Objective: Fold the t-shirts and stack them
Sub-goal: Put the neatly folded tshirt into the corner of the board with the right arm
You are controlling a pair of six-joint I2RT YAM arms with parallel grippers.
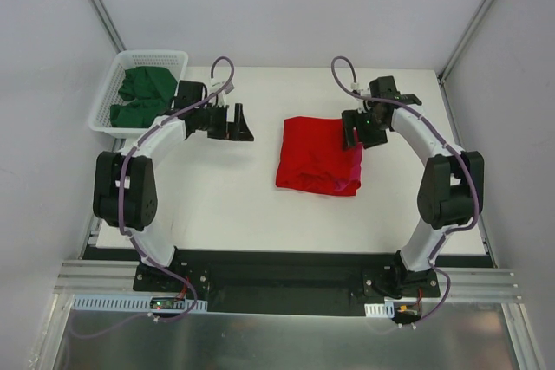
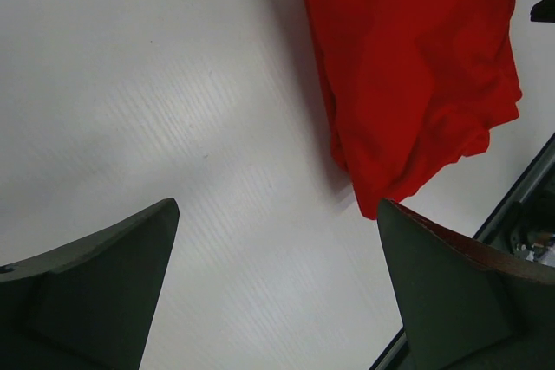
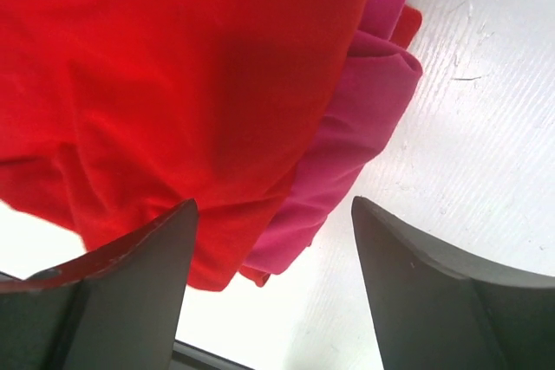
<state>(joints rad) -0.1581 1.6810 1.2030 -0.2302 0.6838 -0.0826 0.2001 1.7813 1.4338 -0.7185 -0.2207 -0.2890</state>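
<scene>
Right fingers (image 3: pixel 121 301) spread over a folded red shirt (image 1: pixel 312 158), a pink shirt (image 3: pixel 347 153) mostly hidden beneath; left fingers (image 2: pixel 87 292) spread above the surface (image 2: pixel 130 84)

**Red over pink on a white tabletop (image 1: pixel 217 205)**

Seen from above: a plain, matte tabletop, faintly scratched towards the right side. Lying right of centre, a folded bright red t-shirt (image 1: pixel 312 153), rumpled along its near edge. Tucked between layers of red cloth, a magenta-pink t-shirt (image 3: pixel 355 127), peeking out only at the red one's right side and near right corner. At the far left corner, well apart from that pile, a white lattice basket (image 1: pixel 104 103) holding dark green t-shirts (image 1: pixel 143 93).
</scene>
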